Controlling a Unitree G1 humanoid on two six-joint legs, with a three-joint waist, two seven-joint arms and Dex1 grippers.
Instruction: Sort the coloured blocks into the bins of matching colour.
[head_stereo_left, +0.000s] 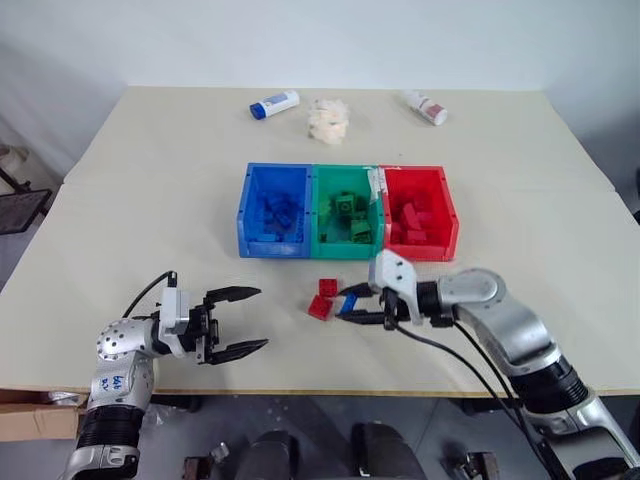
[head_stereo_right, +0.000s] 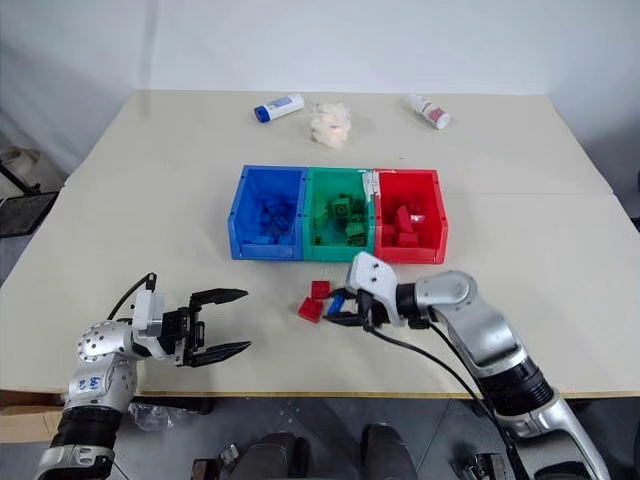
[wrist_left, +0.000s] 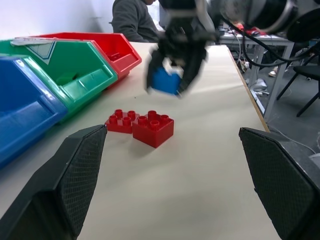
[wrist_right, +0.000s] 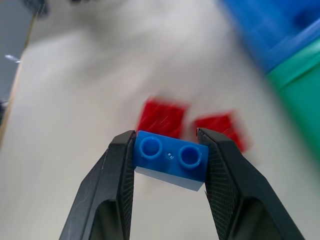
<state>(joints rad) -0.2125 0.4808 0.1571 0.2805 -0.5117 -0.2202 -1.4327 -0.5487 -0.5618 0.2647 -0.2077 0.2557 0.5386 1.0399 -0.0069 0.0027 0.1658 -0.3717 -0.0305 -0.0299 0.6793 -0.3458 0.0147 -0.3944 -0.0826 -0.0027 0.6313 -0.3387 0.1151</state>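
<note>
- Right gripper (wrist_right: 167, 150): ribbed black fingers pinched on a small studded blue plastic brick (wrist_right: 171, 159), lifted clear of the matte beige tabletop (head_stereo_left: 150, 200).
- Two glossy red studded plastic bricks (wrist_left: 141, 126) touching on the table just beside it, in front of the green tray.
- Three joined rectangular plastic trays, blue, green, red (head_stereo_left: 347, 211), holding matching bricks.
- Left gripper (head_stereo_left: 238, 320): jaws spread wide, empty, well apart from the bricks.

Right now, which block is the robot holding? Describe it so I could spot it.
Find the three bins. Just in front of the green bin, the right gripper pinches a small blue block. The two loose blocks on the table beside it are red.
</note>
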